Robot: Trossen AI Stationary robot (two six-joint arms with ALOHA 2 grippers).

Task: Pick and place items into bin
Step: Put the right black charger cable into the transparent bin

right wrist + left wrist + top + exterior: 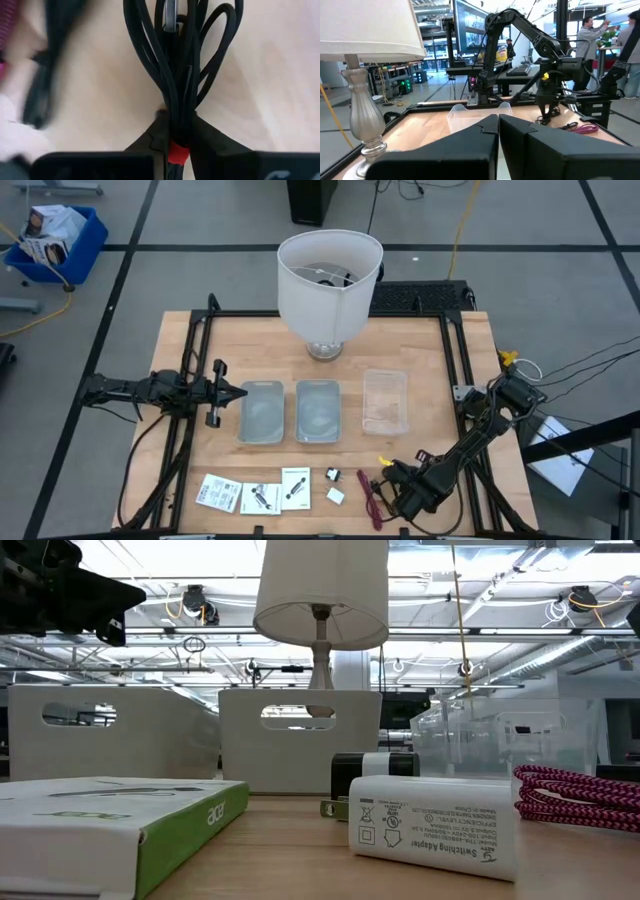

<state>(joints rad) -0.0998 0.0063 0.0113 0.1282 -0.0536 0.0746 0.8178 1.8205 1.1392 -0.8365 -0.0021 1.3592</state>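
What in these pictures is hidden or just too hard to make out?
- High view: the right pincer is covered by its own arm, so its grip only shows in the right wrist view, shut on the black cable bundle.
- High view: print on the white packets is too small to read.
- Low view: bin contents are hidden by the grey bin walls.
- Right wrist view: the magenta cable is blurred and cut off by the edge.

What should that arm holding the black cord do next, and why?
Probably lift straight up. The right gripper looks shut on the coiled black cable, which seems to lie on the table; raising it clears the way toward the bins.
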